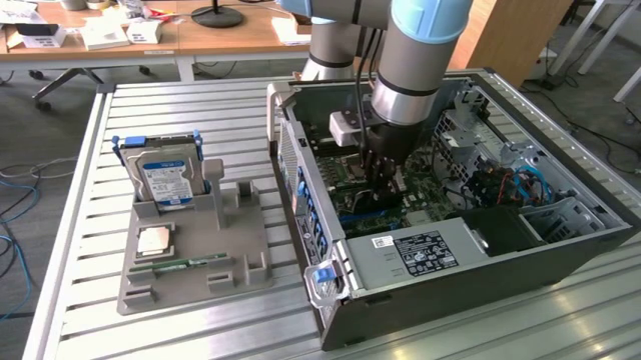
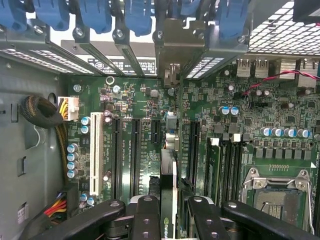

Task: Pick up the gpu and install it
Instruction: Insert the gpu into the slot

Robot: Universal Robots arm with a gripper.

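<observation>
My gripper (image 1: 385, 189) reaches down into the open computer case (image 1: 561, 247), just over the motherboard (image 1: 421, 201). In the wrist view the gripper (image 2: 170, 210) is shut on the gpu (image 2: 169, 172). The card shows edge-on as a thin strip between the black fingers (image 2: 145, 212), with a green logo on its edge. It stands upright over the row of long black expansion slots (image 2: 136, 155). Its metal bracket end (image 2: 172, 65) lies against the case's rear slot openings. I cannot tell whether the card's connector sits in a slot.
A white slot (image 2: 95, 155), memory slots (image 2: 226, 170) and the processor socket (image 2: 277, 195) flank the card. Blue latches (image 2: 95, 15) line the rear wall. On the table, a grey holder (image 1: 240, 262) carries a hard drive (image 1: 165, 176), a processor chip (image 1: 153, 240) and a memory stick (image 1: 180, 265).
</observation>
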